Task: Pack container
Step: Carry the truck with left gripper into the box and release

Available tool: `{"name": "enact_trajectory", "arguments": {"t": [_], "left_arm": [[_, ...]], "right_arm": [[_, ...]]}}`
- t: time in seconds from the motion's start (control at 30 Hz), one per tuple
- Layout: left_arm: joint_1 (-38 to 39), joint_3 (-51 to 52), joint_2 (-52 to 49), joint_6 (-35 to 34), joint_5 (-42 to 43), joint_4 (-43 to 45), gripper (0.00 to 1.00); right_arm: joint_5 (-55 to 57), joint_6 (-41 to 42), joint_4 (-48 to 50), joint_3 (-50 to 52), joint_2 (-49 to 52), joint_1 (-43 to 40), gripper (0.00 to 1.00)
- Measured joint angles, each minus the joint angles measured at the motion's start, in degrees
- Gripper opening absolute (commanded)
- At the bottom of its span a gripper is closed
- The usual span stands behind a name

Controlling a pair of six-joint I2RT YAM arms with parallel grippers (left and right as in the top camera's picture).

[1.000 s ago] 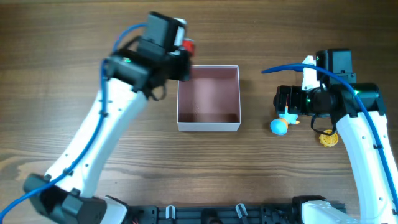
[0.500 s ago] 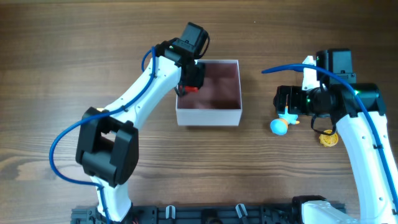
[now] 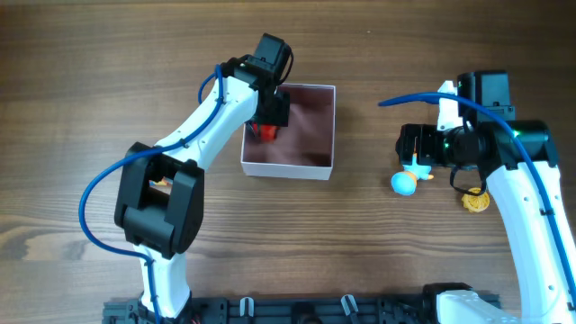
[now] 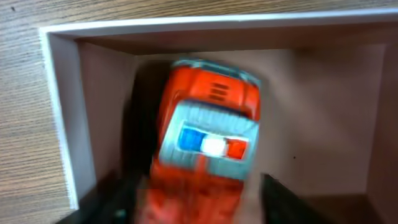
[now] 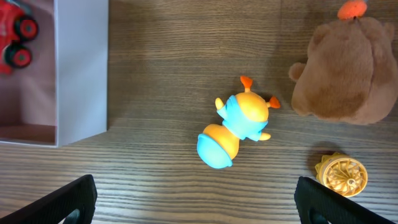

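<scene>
The container (image 3: 286,168) is a shallow white-walled box with a dull pink inside, at the table's middle. My left gripper (image 3: 273,112) reaches into its left part and is letting go of a red toy police car (image 3: 265,132). In the left wrist view the car (image 4: 208,124) sits between my fingers (image 4: 199,205), low inside the container (image 4: 59,124) near its corner. My right gripper (image 3: 412,148) is open and empty, above the table to the right of the container. The right wrist view shows my right gripper (image 5: 196,202), the container's wall (image 5: 81,68) and the car (image 5: 15,37).
A blue and orange toy (image 3: 405,182) lies right of the container, also in the right wrist view (image 5: 236,127). A brown plush toy (image 5: 348,68) and a yellow ridged disc (image 5: 341,175) lie further right; the disc also shows overhead (image 3: 475,200).
My left arm swung over the container with the red car and lowered it inside. The container slid a little to the left. The right arm has not moved.
</scene>
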State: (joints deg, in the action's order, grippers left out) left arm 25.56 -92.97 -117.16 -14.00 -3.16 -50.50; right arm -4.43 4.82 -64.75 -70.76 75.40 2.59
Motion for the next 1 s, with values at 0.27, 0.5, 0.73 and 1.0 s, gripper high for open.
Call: {"name": "enact_trajectory", "arguments": {"t": [0.27, 0.5, 0.73, 1.0], "left_arm": [[0.02, 0.00, 0.00, -0.07, -0.02, -0.44, 0.63], [3.56, 0.00, 1.75, -0.04, -7.50, -0.81, 0.74], [6.45, 0.00, 7.32, 1.60, -8.46, -0.42, 0.16], [6.54, 0.00, 2.54, 5.16, -4.33, 1.11, 0.04]], "right_arm": [[0.00, 0.00, 0.00, 0.00, 0.00, 0.00, 1.00], [0.00, 0.00, 0.00, 0.00, 0.00, 0.00, 1.00], [0.00, 0.00, 0.00, 0.00, 0.00, 0.00, 1.00], [0.00, 0.00, -0.02, 0.00, 0.00, 0.00, 1.00]]}}
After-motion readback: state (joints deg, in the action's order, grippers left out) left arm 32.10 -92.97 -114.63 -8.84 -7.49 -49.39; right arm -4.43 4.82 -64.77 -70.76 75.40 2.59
